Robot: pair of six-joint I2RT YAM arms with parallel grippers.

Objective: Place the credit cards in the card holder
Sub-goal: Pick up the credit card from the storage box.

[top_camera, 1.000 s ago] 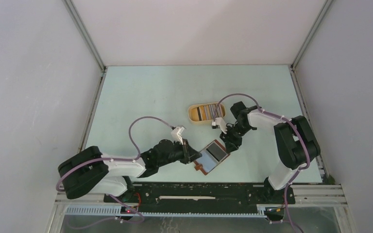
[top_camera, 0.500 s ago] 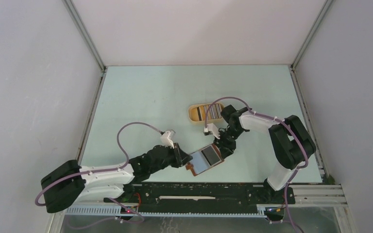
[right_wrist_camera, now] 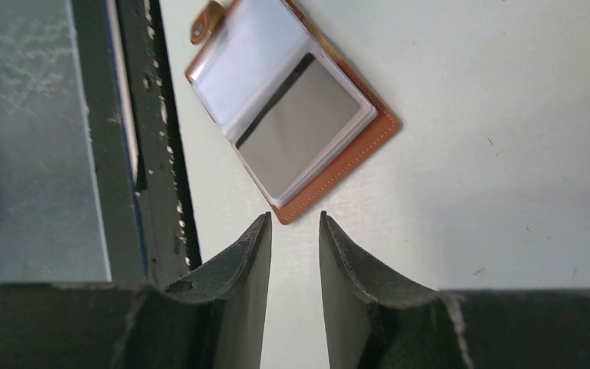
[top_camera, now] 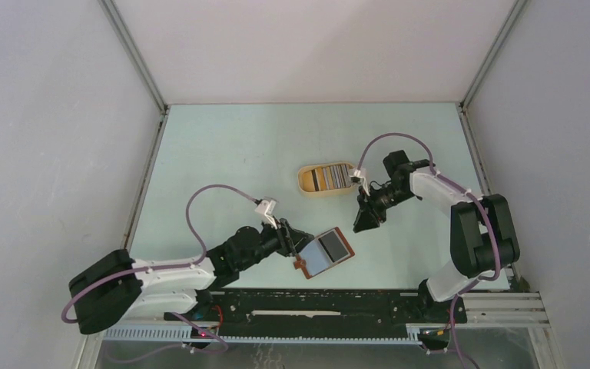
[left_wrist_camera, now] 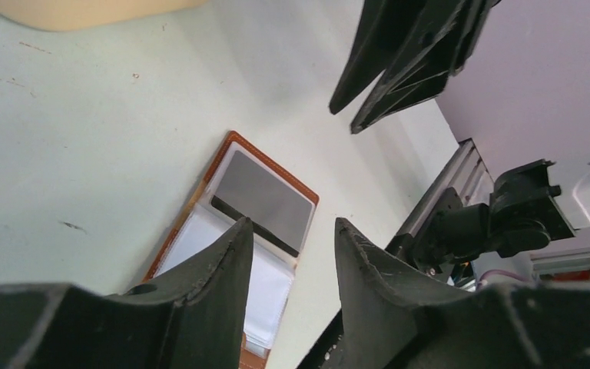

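Top external view: the card holder [top_camera: 324, 252] lies open on the tabletop [top_camera: 230, 154], close to its near edge, between the 2 arms. The left tool [top_camera: 296, 240] sits just beside its left end, fingers parted to a middling gap with nothing between them. The right tool [top_camera: 367, 223] hovers near its far-right corner, apart from it, with only a narrow empty slit showing bare tabletop. The credit cards [top_camera: 330, 177] stand as a striped row in the tan tray [top_camera: 304, 183], just far of the right tool. From the right wrist, 1 grey card [right_wrist_camera: 299, 134] appears to be seated in a clear pocket.

I judge the step in hand to be fetching another card. The right tool is nearer the tray, so it should take 1 card by its upper edge, not 2. The left tool can meanwhile press the holder's free flap flat so the pocket mouth stays open.

The strap tab [right_wrist_camera: 202, 31] end lies near the black rail [right_wrist_camera: 134, 138], so pushing that way risks sliding the holder off the edge. There is plenty of open room far and left, and the side walls are well apart.
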